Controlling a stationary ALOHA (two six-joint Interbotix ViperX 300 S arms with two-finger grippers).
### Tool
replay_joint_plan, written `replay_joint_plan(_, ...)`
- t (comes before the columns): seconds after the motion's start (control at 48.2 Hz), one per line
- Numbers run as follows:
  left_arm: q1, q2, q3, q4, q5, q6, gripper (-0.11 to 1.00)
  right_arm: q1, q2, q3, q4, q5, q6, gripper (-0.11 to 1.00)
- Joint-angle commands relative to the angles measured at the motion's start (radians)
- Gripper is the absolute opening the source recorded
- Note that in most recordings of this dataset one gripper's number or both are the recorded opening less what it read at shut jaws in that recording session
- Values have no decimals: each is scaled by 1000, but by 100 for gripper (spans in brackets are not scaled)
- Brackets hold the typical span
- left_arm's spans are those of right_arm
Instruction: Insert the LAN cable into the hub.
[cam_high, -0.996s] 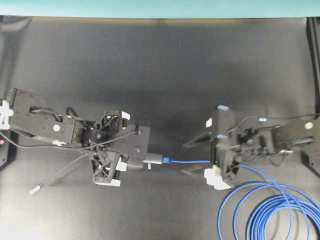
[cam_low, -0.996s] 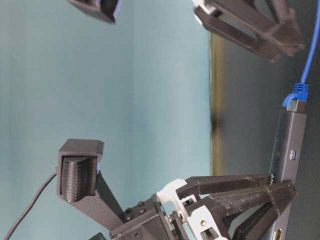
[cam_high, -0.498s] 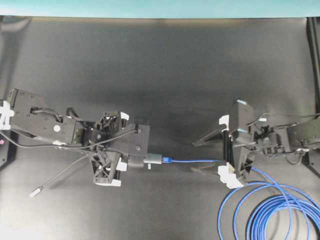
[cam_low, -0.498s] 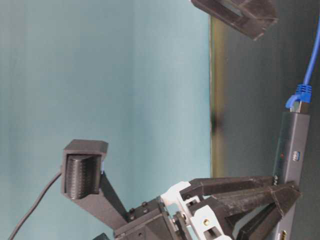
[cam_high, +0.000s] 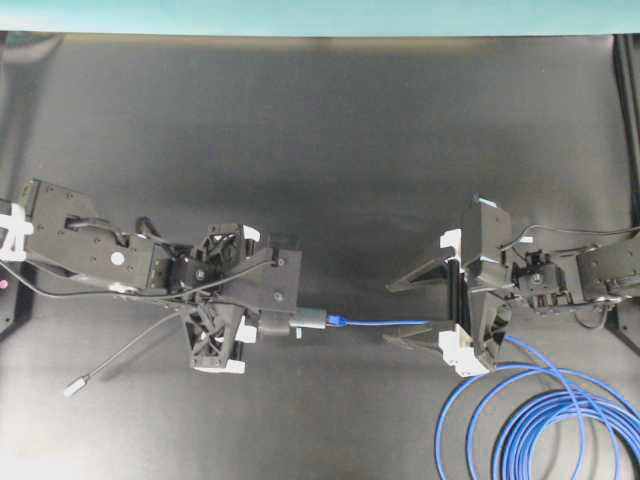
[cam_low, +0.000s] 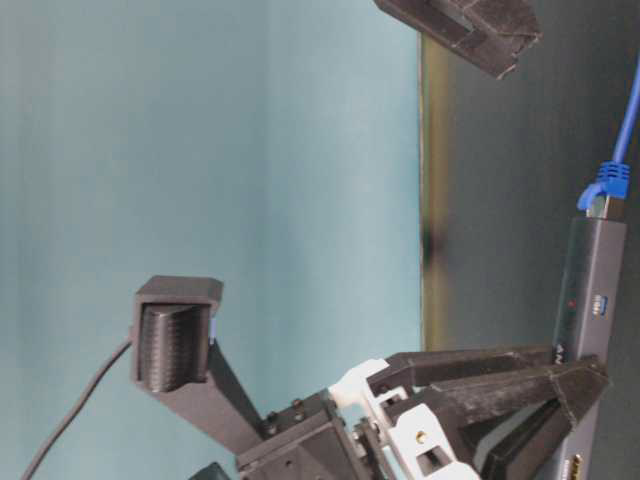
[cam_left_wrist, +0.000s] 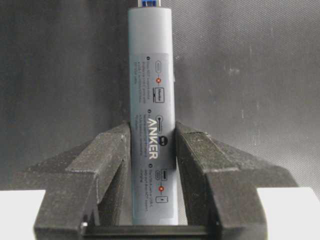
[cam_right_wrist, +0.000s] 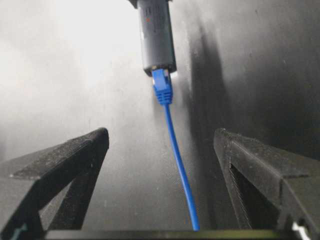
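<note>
Nearest the left wrist camera, the left gripper has its fingers clamped on the flanks of the Anker hub, holding it level above the black bench with its port end pointing at the other arm. At that far end the LAN cable plug looks seated in the socket, so the insertion seems done; next I would only check the latch and let the hub down. Farther off, the right gripper sits spread wide and grasping nothing, the blue line running free between its fingers to coils on the bench
</note>
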Motion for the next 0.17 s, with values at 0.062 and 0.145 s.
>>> replay_joint_plan(0.062, -3, -3, -18, 3, -21, -3, 28, 5, -9, -6, 2, -9, 6, 82)
replay_joint_plan(0.145, -3, -2, -21, 3, -26, -5, 28, 3, -9, -6, 2, -9, 6, 82)
